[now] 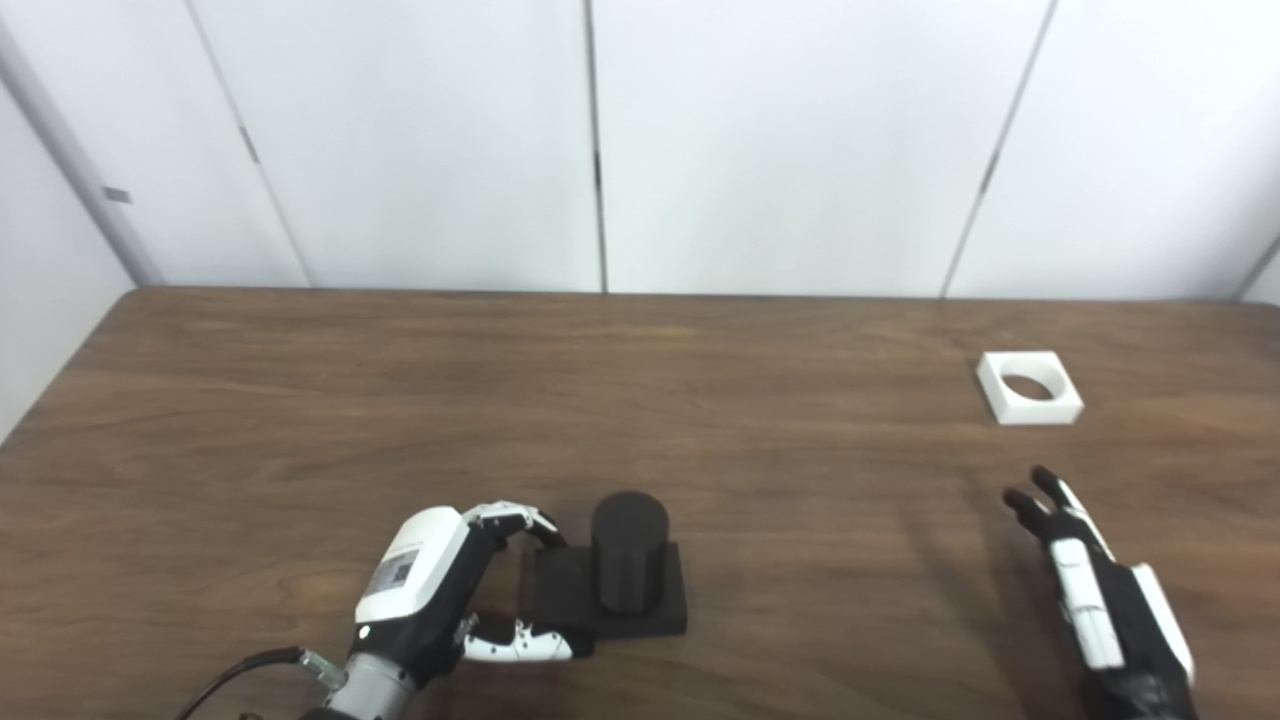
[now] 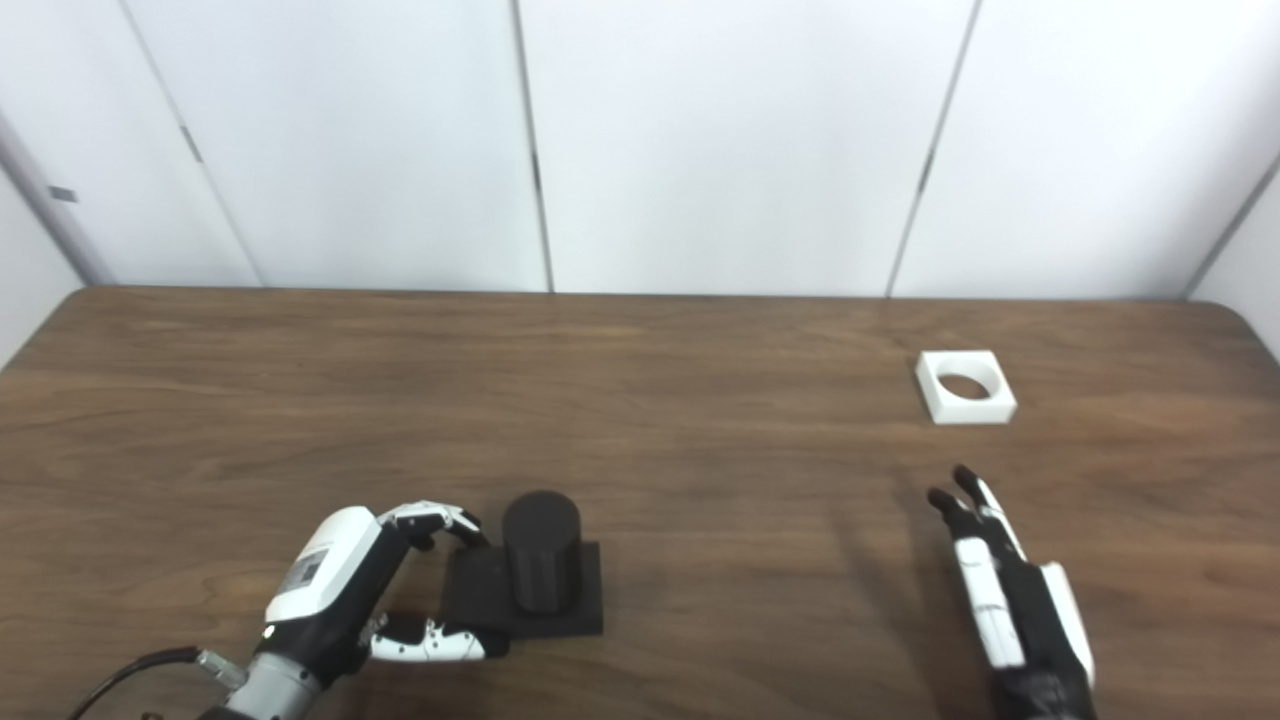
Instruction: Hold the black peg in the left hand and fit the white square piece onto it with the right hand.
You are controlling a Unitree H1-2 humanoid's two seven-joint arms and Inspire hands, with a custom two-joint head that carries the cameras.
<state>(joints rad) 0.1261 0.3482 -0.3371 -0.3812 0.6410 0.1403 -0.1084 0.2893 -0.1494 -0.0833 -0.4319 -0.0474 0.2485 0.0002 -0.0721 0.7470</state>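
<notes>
Two hands: both reach in over the wooden table [image 1: 300, 400] from its near edge, one at each side.
Left hand: the left hand [image 1: 440, 590] sits low at the near left, its white back turned up, right beside the black peg.
Left hand's hold: its fingers [image 1: 520, 520] curl round the far left corner of the peg's base and its thumb [image 1: 520, 642] lies along the near left corner, so the hand brackets the base from the left (whether it is truly pinching cannot be told from either view).
Black peg: the black peg [image 1: 628, 550] is a short upright cylinder on a flat square black base [image 1: 665, 600], and the base rests flat on the table near the front edge, left of centre.
Right hand: the right hand [image 1: 1090, 590] hovers at the near right with its fingers [image 1: 1035, 495] stretched forward and slightly apart, holding nothing.
White square piece: the white square piece [image 1: 1030, 387] lies flat on the table at the far right, its round hole facing up.
Spacing: the white square piece is beyond the right hand's fingertips, clear of them, and well apart from the black peg.
Background: plain white wall panels [image 1: 800, 140] stand behind the table's far edge.
</notes>
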